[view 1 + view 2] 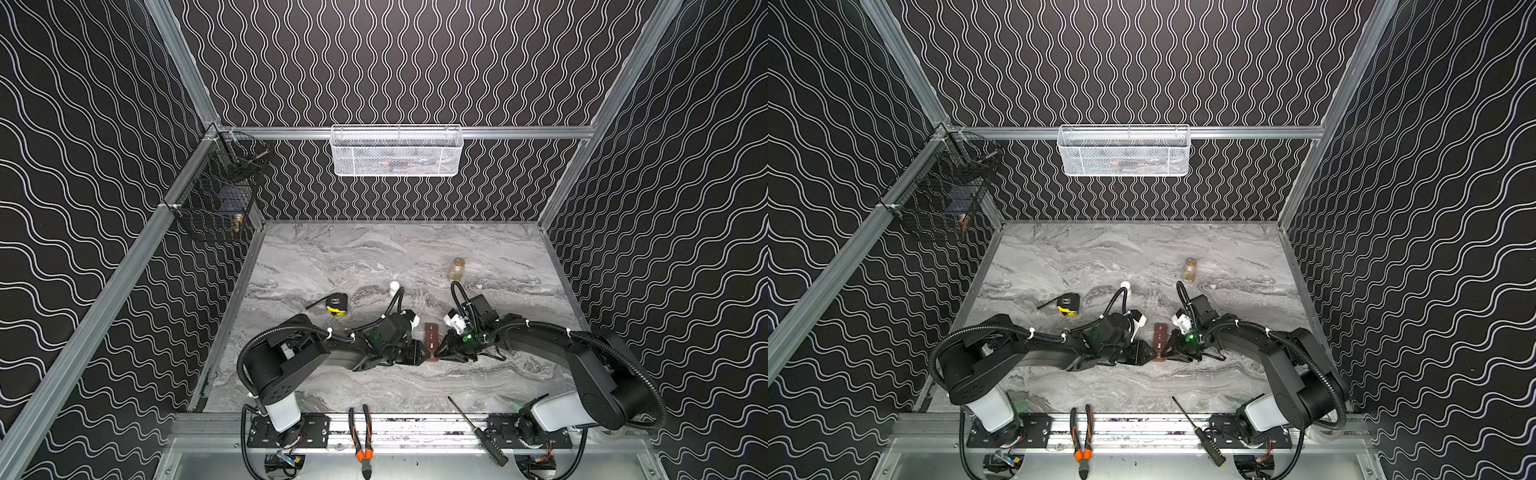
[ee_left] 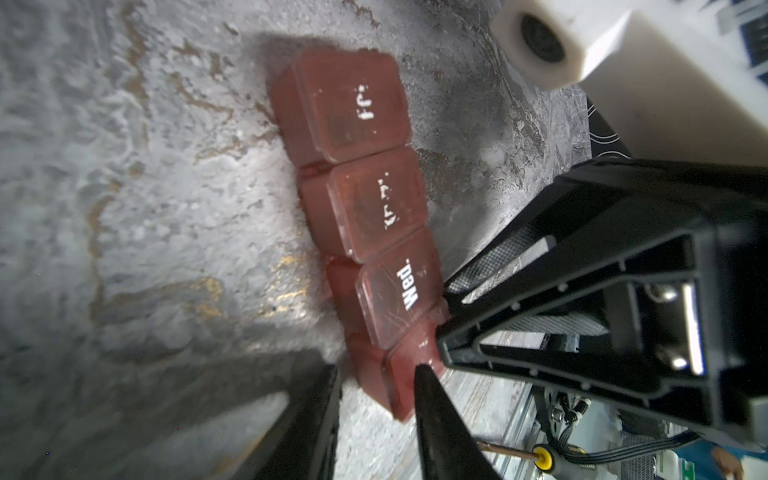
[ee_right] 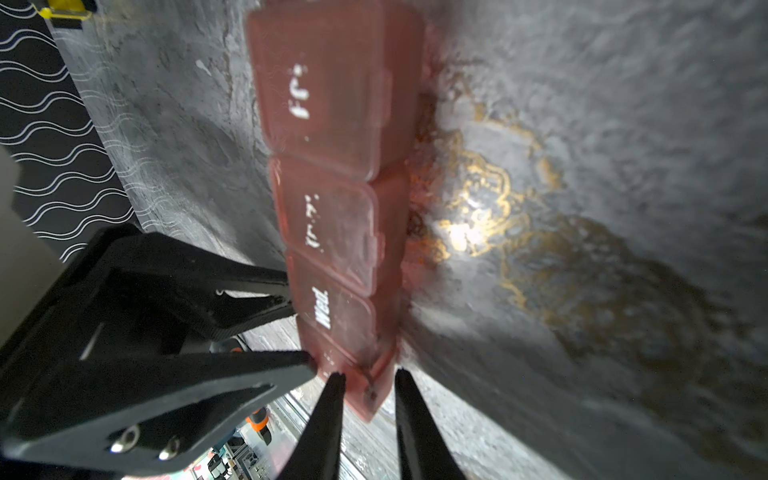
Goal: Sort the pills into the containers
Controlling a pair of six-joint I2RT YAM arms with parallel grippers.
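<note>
Early stage. The containers (image 1: 432, 340), a red-brown strip of four joined cells, lie on the surface (image 1: 374, 257) at front middle, between the two arms. The three far lids are shut. The near-end cell is crowded by jaws, so its lid state can't be told. No pills show anywhere, loose or in a cell. An amber bottle (image 1: 456, 269) and a small white vial (image 1: 394, 287) stand further back, well apart from the strip; contents not visible. Judged: nothing sorted yet, opening the first cell is in hand, all filling is left.

Left gripper (image 2: 374, 372): jaws straddle the near-end cell, one tip on its lid; clamped or not, can't tell. Right gripper (image 3: 370, 374): jaws parted, tips at the strip's side by that cell.

Writing: "Wed." in white on the third lid from the far end. The two lids beyond carry worn white marks, unreadable. The end cell's mark is hidden.
</note>
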